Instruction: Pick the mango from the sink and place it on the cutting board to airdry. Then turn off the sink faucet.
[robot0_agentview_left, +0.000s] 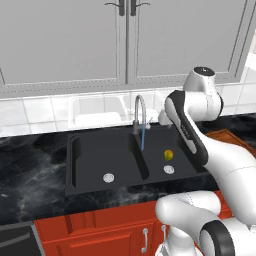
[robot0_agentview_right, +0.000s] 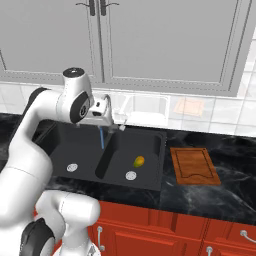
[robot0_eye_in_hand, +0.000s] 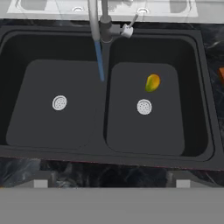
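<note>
My jaws hung above the sink (robot0_eye_in_hand: 201, 87), looking down into it; I could not tell whether they were released or clenched, since the fingertips did not show clearly at the bottom of my hand view, and nothing sat between them. In the right base view my hand (robot0_agentview_right: 100, 112) hovered over the back edge of the sink, close to the faucet.

Nearest to me ran the front strip of the dark marbled bench (robot0_eye_in_hand: 109, 173), with red cabinet fronts (robot0_agentview_left: 100, 230) beneath it. Beyond that lay the black double-basin sink, each basin with a round silver drain. The left basin's drain (robot0_eye_in_hand: 59, 103) sat near its middle. In the right basin the mango (robot0_eye_in_hand: 152, 82) lay on the floor, just behind and slightly to the right of that basin's drain (robot0_eye_in_hand: 144, 106), apart from it and from the walls.

The thin blue water stream (robot0_eye_in_hand: 100, 61) fell from the sink faucet (robot0_eye_in_hand: 98, 19) near the divider between the basins. The faucet's small lever (robot0_eye_in_hand: 127, 29) stuck out toward the right.

On the bench to the right of the sink, well apart from the mango, lay the cutting board (robot0_agentview_right: 194, 166). Behind the sink stood the tiled wall, with grey cupboard doors (robot0_agentview_left: 65, 40) above.
</note>
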